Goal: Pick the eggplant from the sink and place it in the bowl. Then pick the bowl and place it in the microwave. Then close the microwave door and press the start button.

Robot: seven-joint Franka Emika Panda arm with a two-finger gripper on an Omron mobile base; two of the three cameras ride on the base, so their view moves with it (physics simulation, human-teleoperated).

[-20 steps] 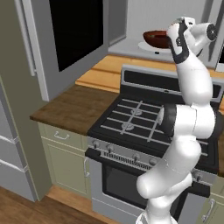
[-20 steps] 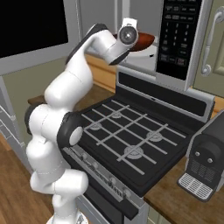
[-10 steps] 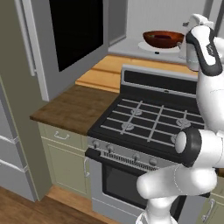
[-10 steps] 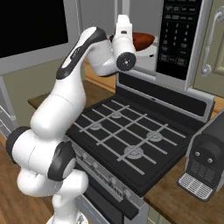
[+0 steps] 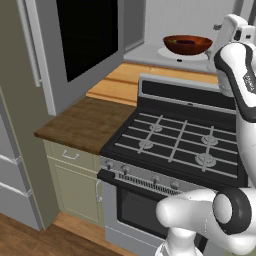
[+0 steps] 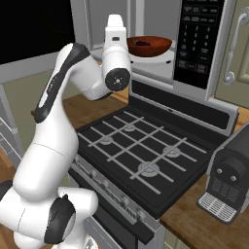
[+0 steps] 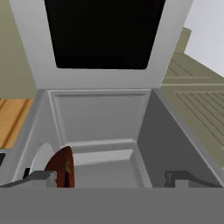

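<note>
The reddish-brown bowl [image 5: 187,44] rests on the white turntable plate [image 5: 172,54] inside the light grey microwave [image 6: 160,61]. The dark eggplant [image 6: 142,43] lies in the bowl. Swung wide open to the left is the microwave door [image 5: 90,35], its black window facing the room. My gripper [image 7: 109,178] is open with nothing between its wide-apart fingertips [image 7: 40,176]. It hangs in front of the oven's opening, apart from the bowl [image 7: 62,168], which sits edge-on at the left of the rolled hand view. My white hand [image 5: 231,30] is just right of the bowl.
Below the microwave stands a black-topped gas stove [image 5: 175,145]. A wooden counter [image 5: 85,120] runs to its left. The microwave's dark control panel [image 6: 197,39] is right of the cavity. A black coffee machine [image 6: 228,180] sits on the right counter.
My hand has drawn back from the bowl, out of the microwave, and turned. The bowl with the eggplant stays on the turntable plate.
</note>
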